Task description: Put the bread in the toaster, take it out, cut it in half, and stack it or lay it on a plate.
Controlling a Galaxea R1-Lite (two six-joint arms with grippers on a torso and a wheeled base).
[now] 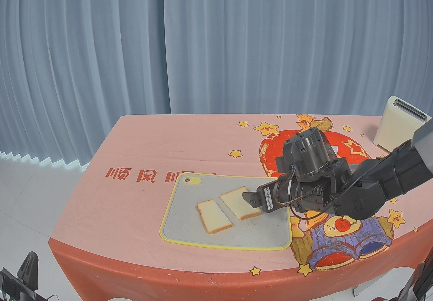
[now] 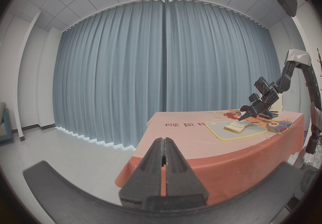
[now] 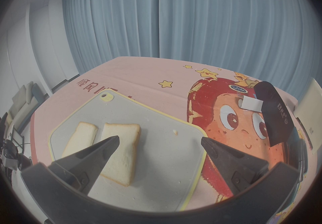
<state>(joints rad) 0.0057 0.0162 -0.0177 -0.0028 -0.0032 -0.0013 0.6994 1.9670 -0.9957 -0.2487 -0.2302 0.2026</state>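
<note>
Just below the right gripper [image 3: 160, 139] lies cut bread [image 3: 125, 154].

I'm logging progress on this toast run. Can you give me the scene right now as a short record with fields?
bread: nearer bread half and farther bread half, flat, side by side
support: cutting board on the table
toaster: upright, at the table's far right
right gripper: open, close over the farther bread half
left gripper: shut, low, away from the table on its left
progress: cutting looks done; plating not yet done
</note>
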